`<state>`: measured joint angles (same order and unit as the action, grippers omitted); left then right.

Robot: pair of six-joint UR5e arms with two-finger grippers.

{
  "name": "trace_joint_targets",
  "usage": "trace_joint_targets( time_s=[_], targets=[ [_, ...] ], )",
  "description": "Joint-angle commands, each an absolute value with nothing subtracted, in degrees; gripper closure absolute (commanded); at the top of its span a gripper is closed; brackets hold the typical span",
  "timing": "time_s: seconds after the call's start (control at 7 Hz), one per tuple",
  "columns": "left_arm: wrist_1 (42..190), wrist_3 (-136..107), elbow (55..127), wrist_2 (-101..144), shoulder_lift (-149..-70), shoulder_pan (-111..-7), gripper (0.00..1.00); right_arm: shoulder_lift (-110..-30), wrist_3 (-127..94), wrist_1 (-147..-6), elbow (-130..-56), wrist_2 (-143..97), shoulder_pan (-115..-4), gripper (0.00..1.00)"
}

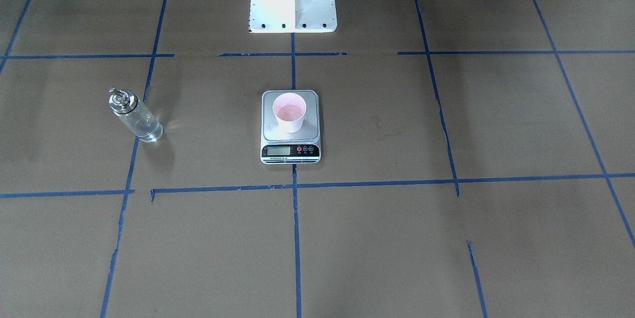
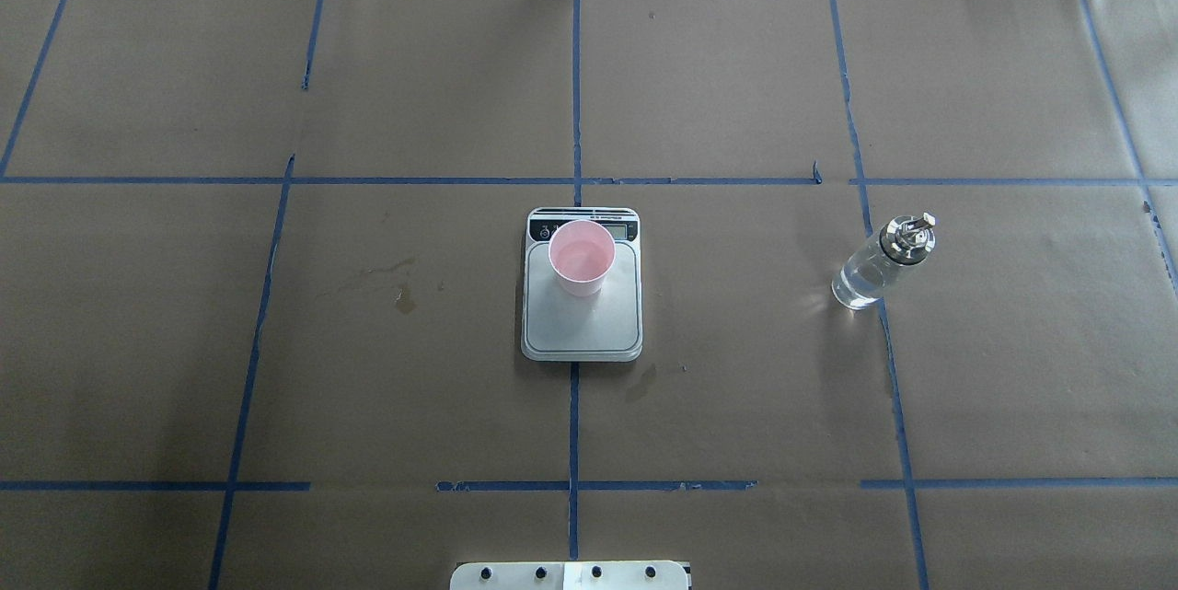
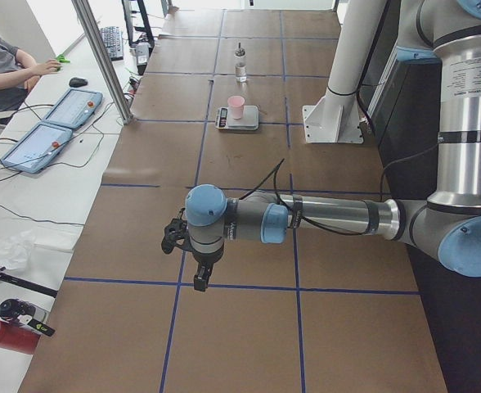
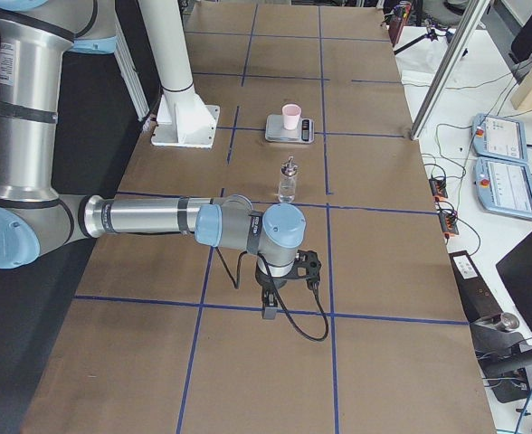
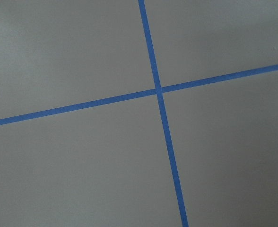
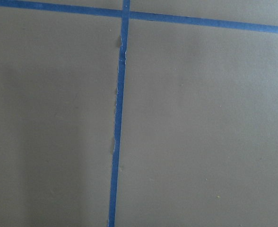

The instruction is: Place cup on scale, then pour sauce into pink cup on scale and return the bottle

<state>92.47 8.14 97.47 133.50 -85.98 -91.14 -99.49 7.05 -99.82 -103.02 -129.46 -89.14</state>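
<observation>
The pink cup (image 1: pixel 290 112) stands upright on the silver scale (image 1: pixel 290 152) at the table's middle and holds clear liquid; both also show overhead, the cup (image 2: pixel 582 257) on the scale (image 2: pixel 582 328). The clear glass bottle (image 2: pixel 882 264) with silver cap and spout stands on the brown paper on the robot's right side, apart from the scale; in the front view the bottle (image 1: pixel 135 115) is at the left. My left gripper (image 3: pixel 200 277) and right gripper (image 4: pixel 268 306) show only in the side views, far from the objects at the table's ends; I cannot tell whether they are open or shut.
Brown paper with blue tape lines (image 2: pixel 574 111) covers the table. The robot's white base (image 1: pixel 292 0) stands behind the scale. An operator (image 3: pixel 3 61) sits beside tablets (image 3: pixel 56 123) past the table's far side. Stains (image 2: pixel 403 295) mark the paper left of the scale.
</observation>
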Motion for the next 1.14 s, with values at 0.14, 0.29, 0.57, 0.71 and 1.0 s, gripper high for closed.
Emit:
trace_joint_targets(
  time_s=[0.14,0.29,0.57,0.71,1.0],
  targets=[
    [92.72,8.17,97.56,133.51,-85.96,-91.14,0.00,-99.41,6.94,-99.49,-102.92,-129.46,-88.60,0.00],
    [92.72,8.17,97.56,133.51,-85.96,-91.14,0.00,-99.40,7.03,-99.41,-102.92,-129.46,-88.42,0.00],
    [92.72,8.17,97.65,133.51,-86.04,-91.14,0.00,-99.32,6.94,-99.40,-102.92,-129.55,-87.63,0.00],
    [94.55,8.17,97.47,133.51,-85.96,-91.14,0.00,-99.32,6.94,-99.40,-103.01,-129.64,-87.19,0.00],
    [95.98,8.17,97.21,133.51,-85.69,-91.14,0.00,-99.23,6.94,-99.40,-103.01,-129.64,-86.84,0.00]
  ],
)
